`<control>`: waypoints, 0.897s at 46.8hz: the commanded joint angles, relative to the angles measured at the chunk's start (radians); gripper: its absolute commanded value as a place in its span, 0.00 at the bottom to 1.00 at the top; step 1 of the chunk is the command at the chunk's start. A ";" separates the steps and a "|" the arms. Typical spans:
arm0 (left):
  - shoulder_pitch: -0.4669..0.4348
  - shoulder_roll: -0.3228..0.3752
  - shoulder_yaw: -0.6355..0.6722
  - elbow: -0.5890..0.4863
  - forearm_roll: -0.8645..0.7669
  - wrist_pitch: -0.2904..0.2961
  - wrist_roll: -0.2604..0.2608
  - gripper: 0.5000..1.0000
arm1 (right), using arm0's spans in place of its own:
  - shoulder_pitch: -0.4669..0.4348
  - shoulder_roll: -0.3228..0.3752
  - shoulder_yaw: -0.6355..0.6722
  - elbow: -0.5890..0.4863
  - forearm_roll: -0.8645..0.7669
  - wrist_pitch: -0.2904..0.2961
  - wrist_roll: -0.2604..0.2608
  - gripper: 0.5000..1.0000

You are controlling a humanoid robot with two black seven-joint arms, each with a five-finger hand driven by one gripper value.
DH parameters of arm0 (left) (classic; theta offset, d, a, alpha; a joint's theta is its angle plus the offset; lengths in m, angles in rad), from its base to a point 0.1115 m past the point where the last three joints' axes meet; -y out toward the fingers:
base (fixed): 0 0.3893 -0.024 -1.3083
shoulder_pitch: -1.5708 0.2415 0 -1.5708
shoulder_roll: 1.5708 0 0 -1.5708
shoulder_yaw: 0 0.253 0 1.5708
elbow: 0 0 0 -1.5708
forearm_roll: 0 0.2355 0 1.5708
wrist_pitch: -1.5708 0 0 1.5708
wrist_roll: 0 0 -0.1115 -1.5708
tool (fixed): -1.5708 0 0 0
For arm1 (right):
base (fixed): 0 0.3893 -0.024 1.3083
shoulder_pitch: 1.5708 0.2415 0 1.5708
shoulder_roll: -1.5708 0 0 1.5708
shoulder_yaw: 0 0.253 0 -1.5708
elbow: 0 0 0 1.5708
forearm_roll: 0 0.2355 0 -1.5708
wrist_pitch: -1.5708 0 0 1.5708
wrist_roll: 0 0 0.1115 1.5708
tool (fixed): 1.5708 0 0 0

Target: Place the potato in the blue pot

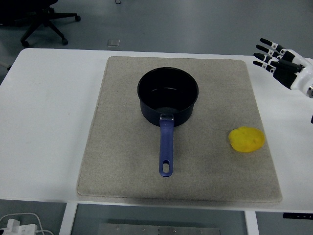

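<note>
while the right robot hand [279, 58] hangs at the far right edge of the view, its fingers [266, 49] are spread wide and straight, holding nothing, above the bare white worktop [44, 122] just past the mat's far right corner. a beige mat [122, 166] covers the middle of the worktop. the blue pot [167, 97] stands upright on the mat's far half, slightly left of centre, its dark inside showing nothing in it, and its blue handle [167, 147] points toward the near edge, with a hanging hole at the tip. the yellow potato [246, 139] lies on the mat near its right edge, well apart from the pot and nearer than the robot hand. an office chair [41, 19] stands on the floor beyond the worktop's far left corner.
</note>
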 commanded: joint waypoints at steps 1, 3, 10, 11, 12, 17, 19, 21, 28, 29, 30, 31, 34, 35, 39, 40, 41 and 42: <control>0.000 0.000 -0.002 -0.001 -0.001 0.000 0.000 0.99 | 0.000 0.002 0.000 0.000 0.000 0.000 0.000 0.88; 0.000 0.000 -0.004 -0.001 -0.002 0.000 0.000 0.99 | 0.000 0.003 0.000 0.000 0.000 0.000 0.000 0.88; -0.002 0.000 -0.002 -0.005 -0.001 -0.001 0.000 0.99 | -0.002 0.005 0.000 0.000 0.000 0.000 0.000 0.88; -0.002 0.000 -0.002 -0.005 -0.001 -0.001 0.000 0.99 | -0.002 0.005 0.001 0.002 0.000 0.000 0.000 0.88; 0.000 0.000 -0.002 -0.004 -0.001 -0.001 0.000 0.99 | -0.002 0.005 0.001 0.000 0.000 0.002 0.000 0.88; 0.000 0.000 -0.001 0.010 -0.001 0.000 0.000 0.99 | -0.002 0.002 0.001 0.002 0.002 0.012 0.002 0.88; -0.002 0.000 -0.001 0.010 -0.001 0.002 0.000 0.99 | -0.002 0.002 0.001 0.002 0.002 0.012 0.002 0.88; -0.002 0.000 -0.001 0.008 -0.001 0.002 0.000 0.99 | -0.002 0.000 0.001 0.002 0.002 0.014 0.002 0.88; -0.002 0.000 -0.001 0.007 -0.001 0.000 0.000 0.99 | -0.002 0.002 -0.002 0.002 -0.001 0.017 0.002 0.88; -0.002 0.000 -0.001 0.008 -0.001 0.000 -0.001 0.99 | -0.002 0.002 -0.002 0.002 -0.003 0.018 0.002 0.88; -0.002 0.000 -0.001 0.008 -0.001 0.000 0.000 0.99 | -0.002 0.000 -0.002 0.002 -0.003 0.021 0.002 0.88; -0.002 0.000 -0.001 0.010 -0.001 0.000 0.000 0.99 | -0.002 0.000 -0.002 0.002 -0.003 0.028 0.002 0.88; 0.000 0.000 -0.001 0.008 -0.001 0.000 0.000 0.99 | 0.000 -0.001 0.000 0.002 -0.008 0.055 0.003 0.88; -0.002 0.000 -0.001 0.008 -0.001 0.000 0.000 0.99 | 0.000 -0.003 0.000 0.002 -0.011 0.064 0.003 0.88; -0.002 0.000 -0.001 0.008 -0.001 0.000 -0.001 0.99 | 0.003 -0.006 0.000 0.002 -0.023 0.092 0.003 0.88; -0.002 0.000 -0.001 0.008 -0.001 0.000 0.000 0.99 | 0.007 -0.007 -0.002 0.002 -0.026 0.095 0.003 0.88; -0.002 0.000 -0.001 0.008 -0.001 0.000 0.000 0.99 | 0.011 -0.009 -0.002 0.002 -0.028 0.098 0.003 0.88; -0.002 0.000 -0.001 0.008 -0.001 0.000 0.000 0.99 | 0.014 -0.011 -0.003 0.002 -0.032 0.100 0.003 0.88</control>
